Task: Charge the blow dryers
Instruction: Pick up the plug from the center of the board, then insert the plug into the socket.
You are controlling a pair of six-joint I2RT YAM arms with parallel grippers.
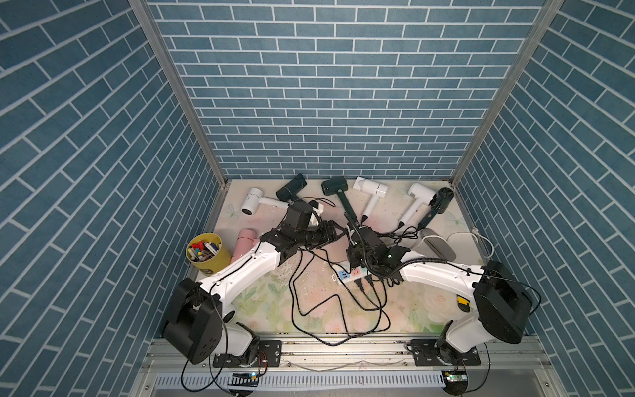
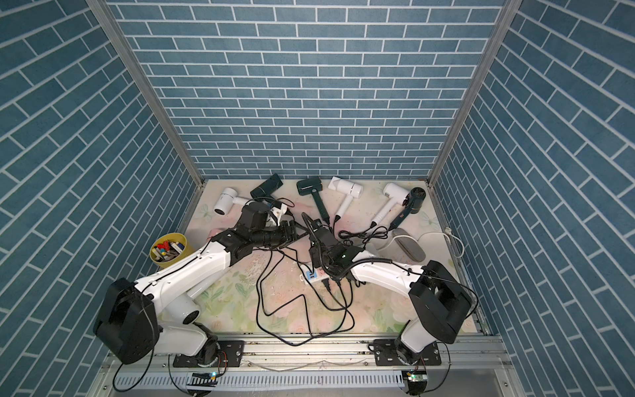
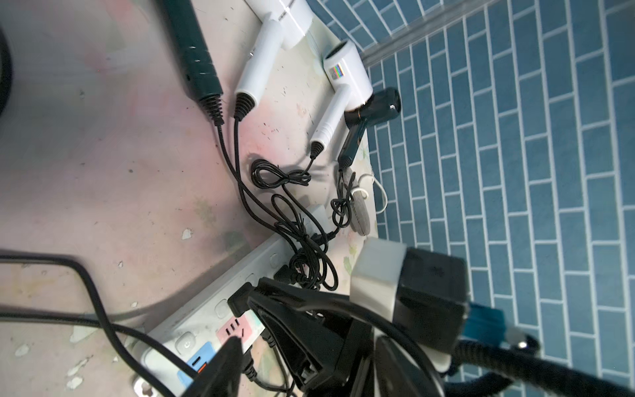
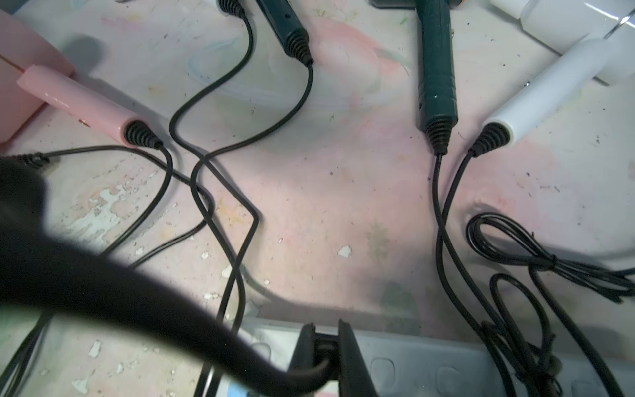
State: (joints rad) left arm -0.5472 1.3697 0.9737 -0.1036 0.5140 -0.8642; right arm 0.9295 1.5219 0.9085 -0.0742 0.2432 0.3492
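Right claw (image 4: 325,330) clamped on rigid plug (image 4: 323,349) at power strip (image 4: 412,354); left claw (image 1: 335,233) parted, empty. Blow dryers (image 1: 372,188) likely light; cords (image 4: 443,206) limp, tangle-prone; grip plug body.

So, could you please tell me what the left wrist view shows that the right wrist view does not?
Only the left wrist view shows the navy dryer by the brick wall, and the grey roll. Only the right wrist view shows the pink dryer, by its handle. Both show the dark green dryer handle, the white dryer handle beside it, the power strip, and the right gripper shut on a black plug at the strip.
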